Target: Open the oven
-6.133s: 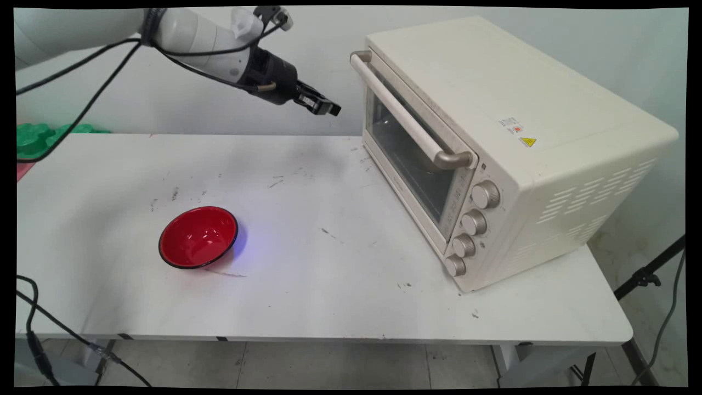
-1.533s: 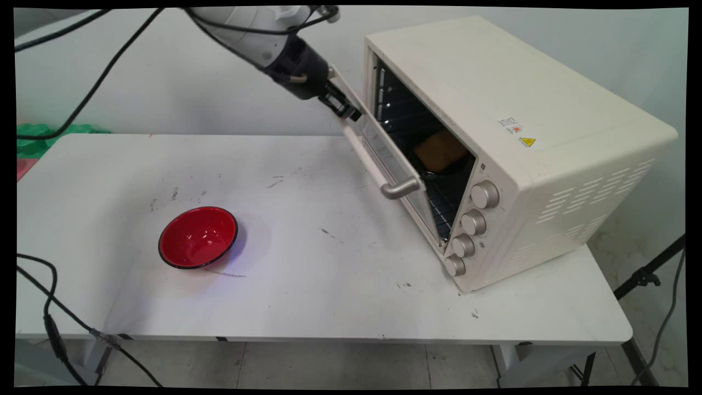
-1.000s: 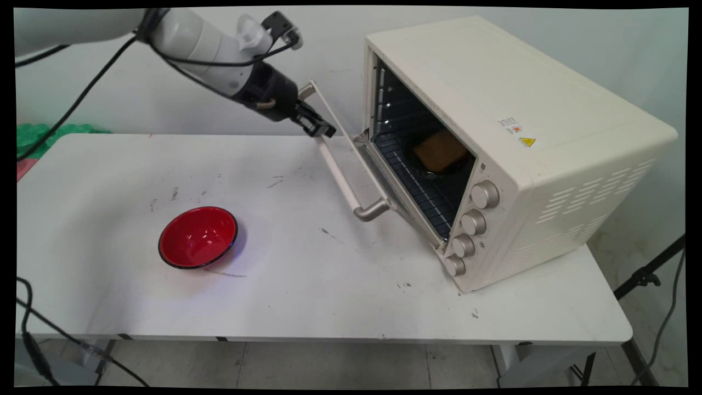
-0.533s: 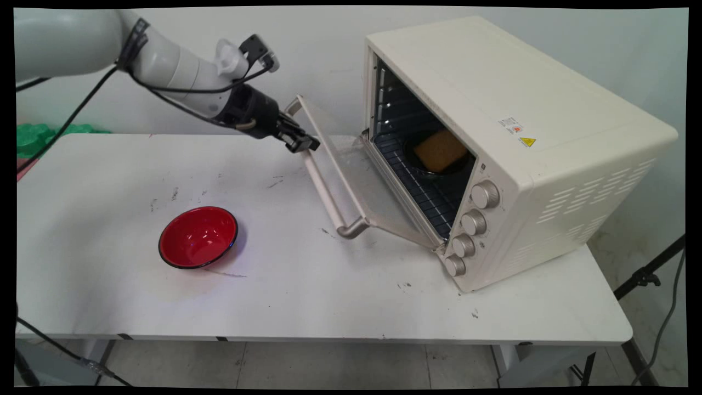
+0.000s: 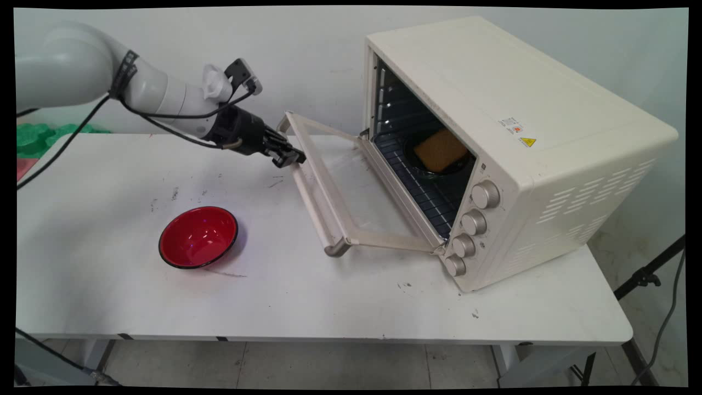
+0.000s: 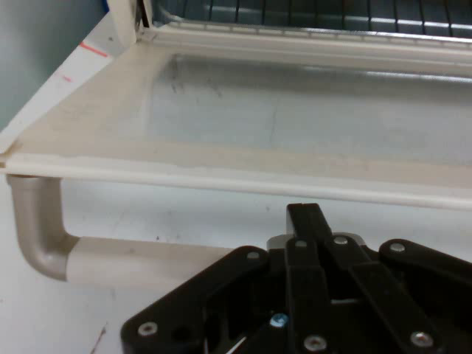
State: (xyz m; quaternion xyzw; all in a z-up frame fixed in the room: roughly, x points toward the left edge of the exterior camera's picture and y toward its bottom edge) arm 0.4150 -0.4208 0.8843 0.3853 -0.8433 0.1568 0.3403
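Gripper at the far end of the oven door's handle; hand view shows the linkage over the handle bar, fingers drawn narrow, whether they clamp the bar I cannot tell; door hangs open, near level above the table; brown slab on a dark dish inside on the rack; red bowl well apart, on the table's left.

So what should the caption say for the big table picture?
Gripper on the open oven's door handle; red bowl nearby.
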